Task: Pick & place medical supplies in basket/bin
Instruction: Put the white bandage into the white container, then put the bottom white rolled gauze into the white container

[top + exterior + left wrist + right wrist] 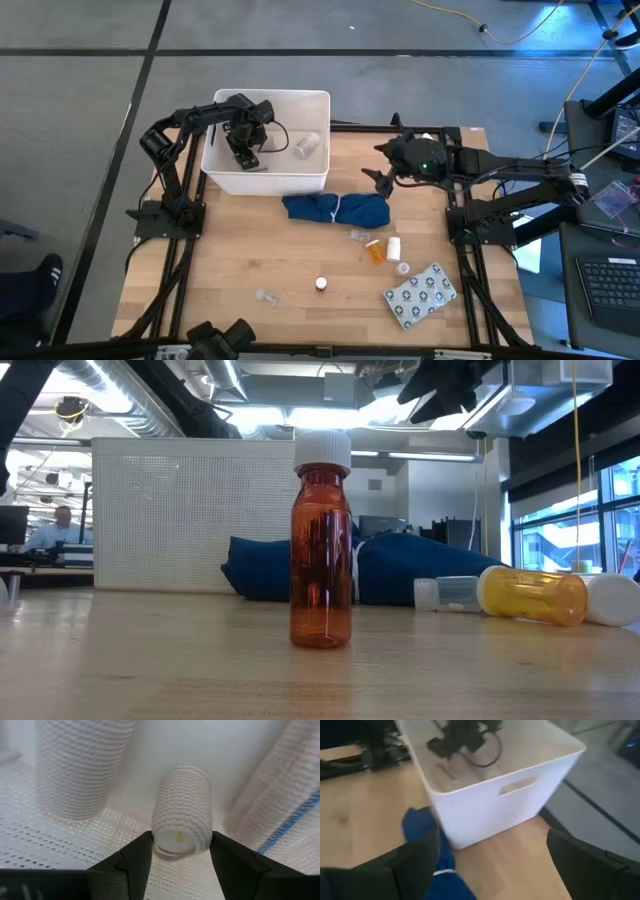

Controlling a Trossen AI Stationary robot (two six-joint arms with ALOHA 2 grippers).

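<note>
Left wrist view: left gripper [182,857] fingers loosely flanking unlabelled gauze roll [181,815]; right gripper [490,865] wide open

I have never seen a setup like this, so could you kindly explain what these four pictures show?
Two dark robot arms work at a wooden table. One picture looks down from above, one looks level across the tabletop, and two come from cameras on the arms' wrists. The left pincer is down inside the white bin, its fingers either side of a gauze roll lying on the bin floor, seemingly just let go. The right pincer hangs open above the blue cloth. Still on the table: an amber bottle standing upright, an orange pill bottle on its side, small vials and a dotted blister pack.
</note>
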